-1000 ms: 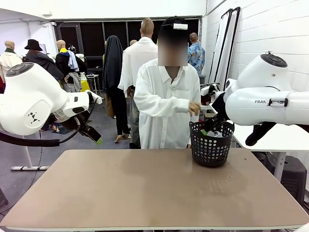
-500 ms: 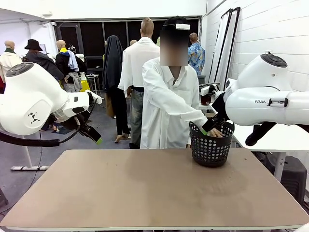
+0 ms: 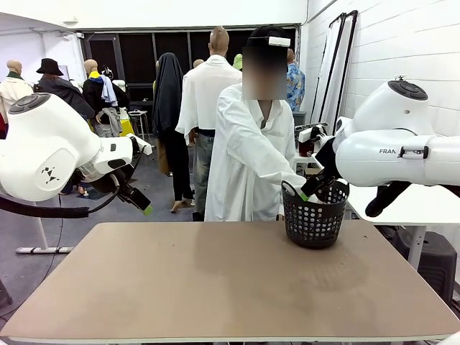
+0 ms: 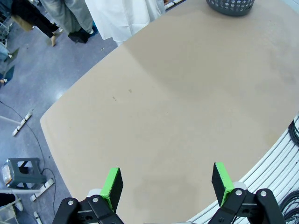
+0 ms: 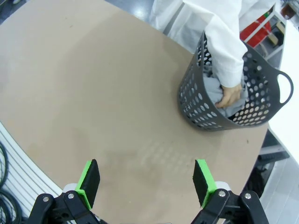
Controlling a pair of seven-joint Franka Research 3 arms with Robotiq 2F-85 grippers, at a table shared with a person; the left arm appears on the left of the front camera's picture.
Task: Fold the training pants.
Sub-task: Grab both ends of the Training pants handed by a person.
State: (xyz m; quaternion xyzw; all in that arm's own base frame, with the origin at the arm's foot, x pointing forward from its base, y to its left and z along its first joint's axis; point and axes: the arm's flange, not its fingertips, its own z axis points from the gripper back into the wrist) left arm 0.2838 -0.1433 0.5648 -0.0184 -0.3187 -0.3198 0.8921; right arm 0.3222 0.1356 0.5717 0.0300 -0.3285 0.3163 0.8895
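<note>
Jaws of the left gripper (image 4: 166,179) and right gripper (image 5: 145,175) stand wide apart, empty. Folding hasn't begun: the training pants (image 5: 212,88) sit bunched in the basket (image 5: 194,105), under the person's hand (image 5: 230,97), near the far right corner of the worktop (image 5: 93,93).

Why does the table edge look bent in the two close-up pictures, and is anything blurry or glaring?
Left wrist view: the wide-angle lens bows the table edge; light even, picture sharp. Right wrist view: same bowing, the perforated basket leans, with a faint dotted shadow beside it. Front view: table edges nearly straight, no glare.
</note>
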